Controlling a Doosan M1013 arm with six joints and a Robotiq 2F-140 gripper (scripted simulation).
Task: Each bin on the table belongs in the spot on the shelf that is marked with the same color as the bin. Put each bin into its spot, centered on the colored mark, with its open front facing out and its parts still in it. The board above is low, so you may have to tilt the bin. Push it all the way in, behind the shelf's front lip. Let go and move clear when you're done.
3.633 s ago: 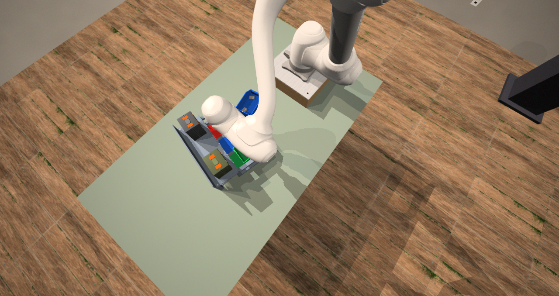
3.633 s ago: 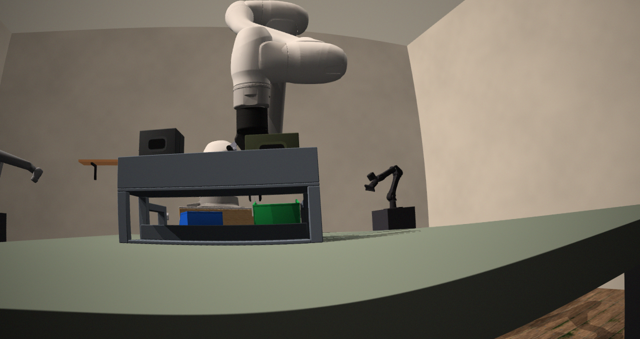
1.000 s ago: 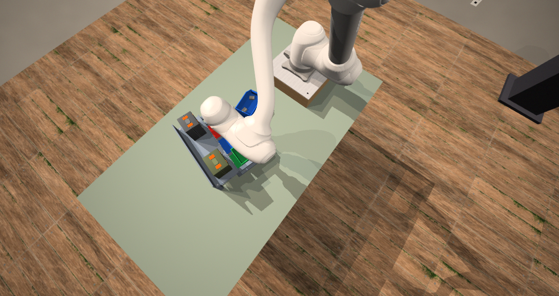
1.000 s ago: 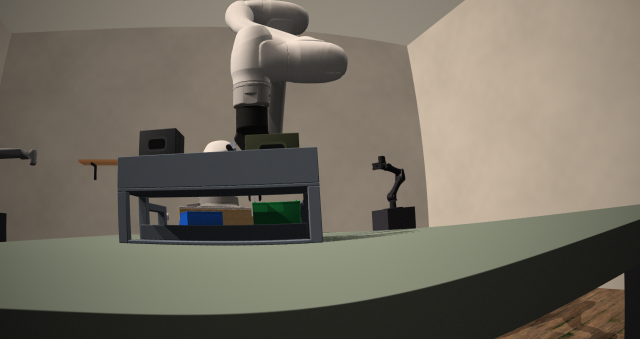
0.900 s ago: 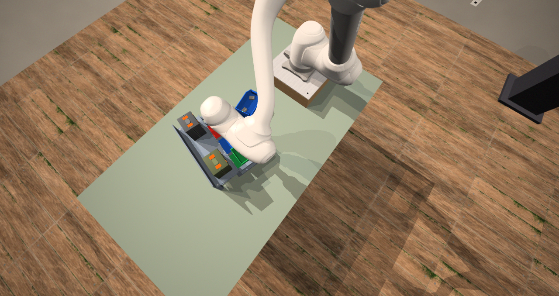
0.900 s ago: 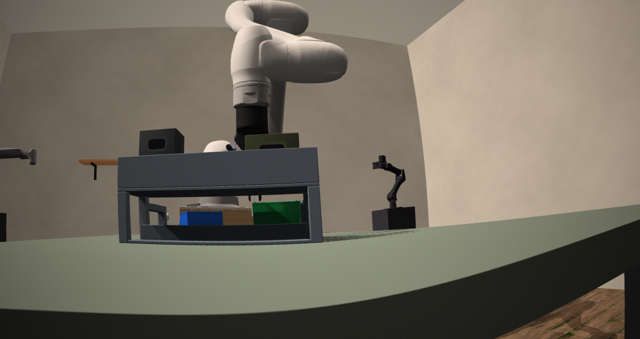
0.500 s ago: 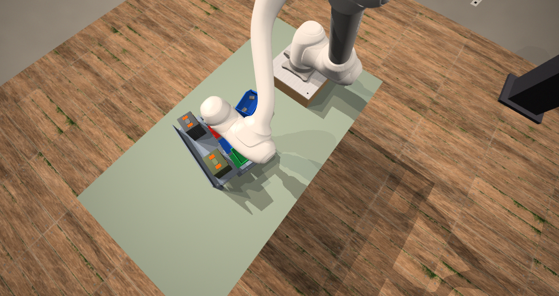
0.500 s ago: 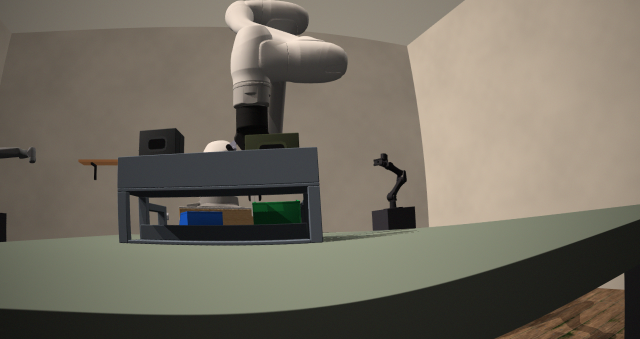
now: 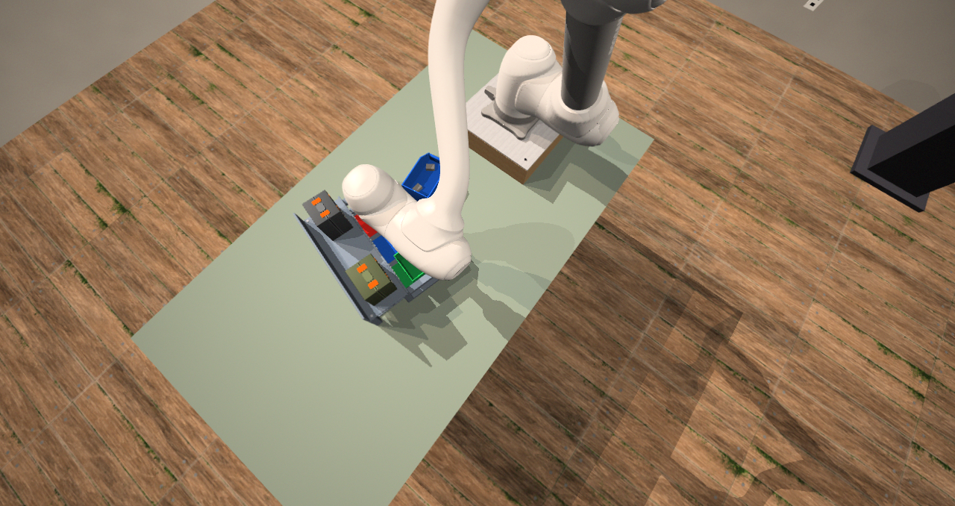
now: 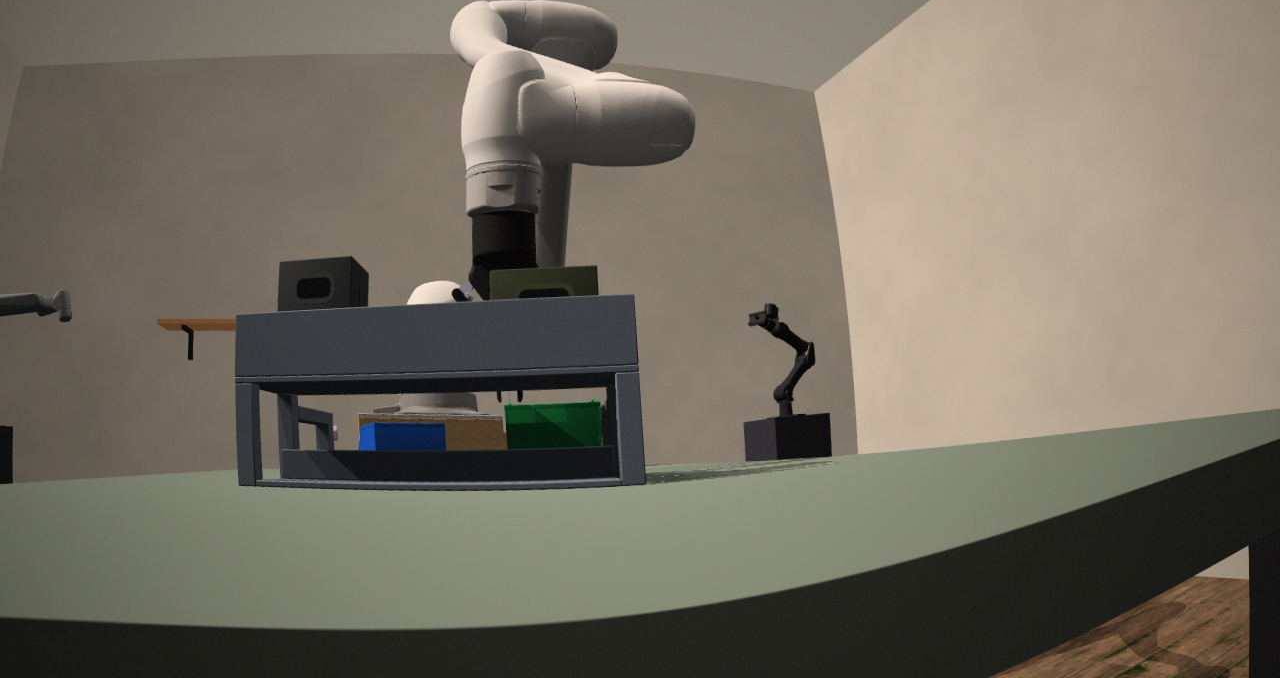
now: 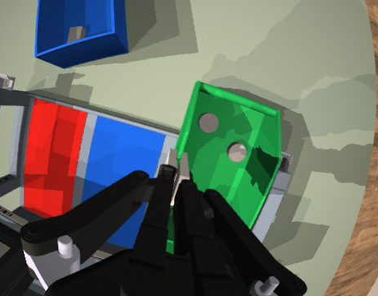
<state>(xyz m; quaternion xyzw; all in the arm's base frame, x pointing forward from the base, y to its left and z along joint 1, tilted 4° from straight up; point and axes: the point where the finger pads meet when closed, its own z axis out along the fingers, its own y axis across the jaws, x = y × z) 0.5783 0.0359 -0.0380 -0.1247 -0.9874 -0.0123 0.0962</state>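
My gripper (image 11: 175, 162) (image 10: 509, 396) is shut on the left side wall of the green bin (image 11: 238, 123) (image 10: 553, 425) (image 9: 412, 269). That bin holds at least two round grey parts and sits askew at the right end of the shelf (image 10: 438, 338) (image 11: 275, 197); it largely hides what is beneath it. The blue mark (image 11: 127, 150) and the red mark (image 11: 53, 152) show bare to its left. The blue bin (image 11: 80, 14) (image 9: 418, 177) (image 10: 402, 437) stands on the table in front of the shelf with grey parts inside. No red bin shows.
A dark box (image 9: 327, 216) (image 10: 313, 284) and an olive box (image 9: 370, 279) (image 10: 543, 282) stand on the upper board. Shelf posts stand at both ends. The robot's base block (image 9: 514, 142) is beyond the blue bin. The arm covers part of the shelf in the top view.
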